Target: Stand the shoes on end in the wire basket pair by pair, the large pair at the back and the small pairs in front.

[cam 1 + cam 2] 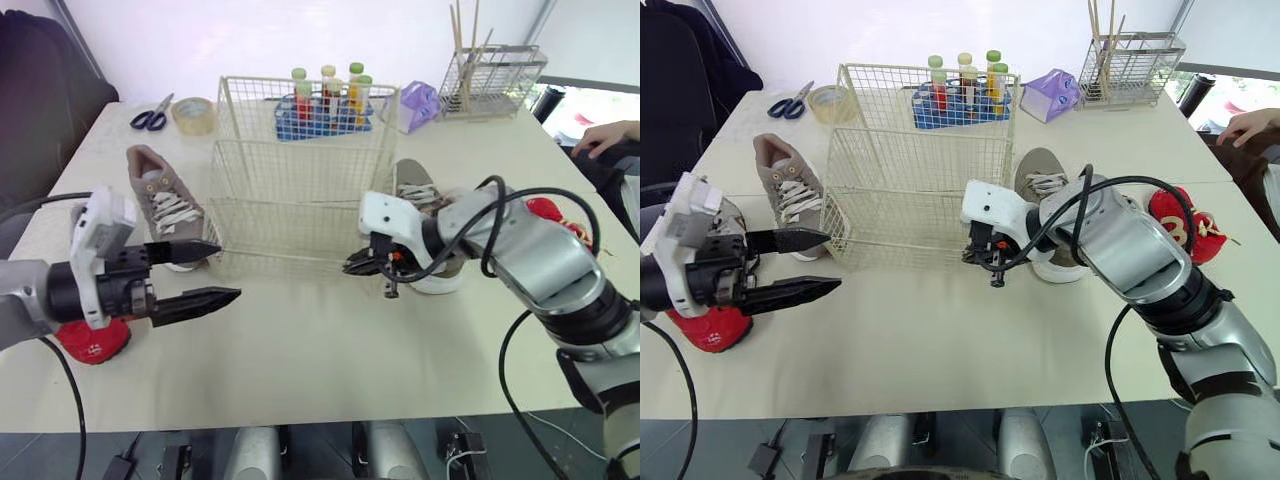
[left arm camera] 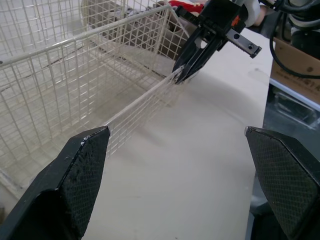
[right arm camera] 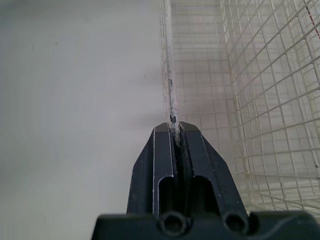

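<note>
1. The right gripper (image 1: 352, 264) is clamped on a thick front wire of the wire basket (image 1: 300, 160), at the corner nearest it. The right wrist view shows that wire pinched between its two pads (image 3: 162, 150).
2. The left gripper (image 1: 228, 270) is spread wide with nothing between its fingers. Its tips sit just beside the basket's other front corner, pointing along the front wall toward the right gripper.
3. A grey sneaker (image 1: 165, 205) lies just behind the left fingers, beside the basket's side wall. A second grey sneaker (image 1: 420, 195) lies just behind the right gripper. A small red shoe (image 1: 95, 340) sits under the left wrist, and further red shoes (image 1: 1180, 225) lie beyond the right arm. All are outside the basket.
4. The cream table (image 1: 300, 350) carries, well beyond both jaws, scissors (image 1: 150, 118), a tape roll (image 1: 193, 115), a blue tube rack (image 1: 325, 112), a purple box (image 1: 420, 103) and a wire holder (image 1: 490, 75) with sticks. A person's hand (image 1: 610, 135) rests beyond the right edge.
5. The left wrist view faces the right gripper head-on and shows a cardboard box (image 2: 300, 55) past the table edge.
</note>
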Controlling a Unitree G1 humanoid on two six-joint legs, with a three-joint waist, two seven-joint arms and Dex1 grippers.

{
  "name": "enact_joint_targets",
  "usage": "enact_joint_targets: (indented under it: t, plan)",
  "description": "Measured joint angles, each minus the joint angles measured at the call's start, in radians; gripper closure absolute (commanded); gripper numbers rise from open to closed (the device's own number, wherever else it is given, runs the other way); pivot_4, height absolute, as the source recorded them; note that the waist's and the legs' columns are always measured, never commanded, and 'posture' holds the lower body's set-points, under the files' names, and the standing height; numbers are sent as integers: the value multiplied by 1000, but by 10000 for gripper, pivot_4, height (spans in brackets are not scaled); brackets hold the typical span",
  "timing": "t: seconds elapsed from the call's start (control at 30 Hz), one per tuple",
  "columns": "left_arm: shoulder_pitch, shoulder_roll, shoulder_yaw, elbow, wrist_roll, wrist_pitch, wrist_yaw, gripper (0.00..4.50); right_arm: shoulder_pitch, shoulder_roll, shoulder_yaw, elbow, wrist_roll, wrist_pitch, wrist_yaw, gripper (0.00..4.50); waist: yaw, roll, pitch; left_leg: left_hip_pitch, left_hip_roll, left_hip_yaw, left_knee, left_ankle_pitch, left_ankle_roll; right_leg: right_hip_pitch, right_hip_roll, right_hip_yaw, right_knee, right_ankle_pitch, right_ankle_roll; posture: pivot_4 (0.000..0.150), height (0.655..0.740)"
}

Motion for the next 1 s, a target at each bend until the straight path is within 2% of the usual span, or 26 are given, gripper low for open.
enact_joint_targets:
  t: [0.1, 0.17, 0.3, 0.5, 0.7, 0.8, 0.87, 0.93, 1.0]
  plan:
    - [-3, 0, -3, 1, 4, 0, -1, 0, 9, -15, 0, -5, 13, -15, 8, 34774, -2, 0, 0, 0, 0, 0, 0, 0, 0, 0, 0, 0, 0, 0, 0, 1500, 7400]
    - [-6, 0, -6, 1, 6, -1, -2, 0, 10, -19, 0, -5, 20, -23, 11, 25564, -3, 0, 0, 0, 0, 0, 0, 0, 0, 0, 0, 0, 0, 0, 0, 1500, 7400]
    - [-12, -4, -11, 1, 6, -1, -1, 0, 12, -39, 0, -1, 21, -78, 27, 4245, -2, 0, 0, 0, 0, 0, 0, 0, 0, 0, 0, 0, 0, 0, 0, 1500, 7400]
    - [-15, -6, -29, 3, 8, -1, -12, 0, 34, -121, -54, 24, 58, -200, 126, 4245, -1, 0, 0, 0, 0, 0, 0, 0, 0, 0, 0, 0, 0, 0, 0, 1500, 7400]
    - [-33, -2, -51, 13, 7, 2, -36, 0, 36, -133, -335, 89, 306, -175, 250, 4245, -1, 0, 0, 0, 1, 0, 0, 0, 0, 0, 1, 0, 0, 0, 0, 1500, 7400]
    - [-31, -2, -51, 17, -23, 20, -44, 0, 28, -148, -483, 158, 431, -64, 227, 4245, 0, 0, 0, 0, 2, 0, 0, 0, 0, 0, 1, 0, 0, 0, 0, 1500, 7400]
    - [-24, -2, -50, 23, -49, 35, -45, 0, 44, -183, -600, 219, 461, -19, 185, 4245, 4, -1, 0, 0, 1, 0, 0, 0, 0, 1, 1, 0, -1, 0, 0, 1500, 7400]
    - [-27, -4, -46, 19, -92, 46, -31, 0, 214, -245, -735, 228, 444, -30, 139, 4245, 15, -8, -5, 1, 2, -1, -1, 0, 1, 3, 1, -1, -4, -1, -3, 1500, 7400]
    - [-30, -22, -49, -5, -140, 47, 6, 0, 449, -230, -821, 206, 399, -56, 76, 4245, 20, -11, -7, 2, 4, -1, -2, -1, 1, 6, 2, -1, -6, -2, -3, 1500, 7400]
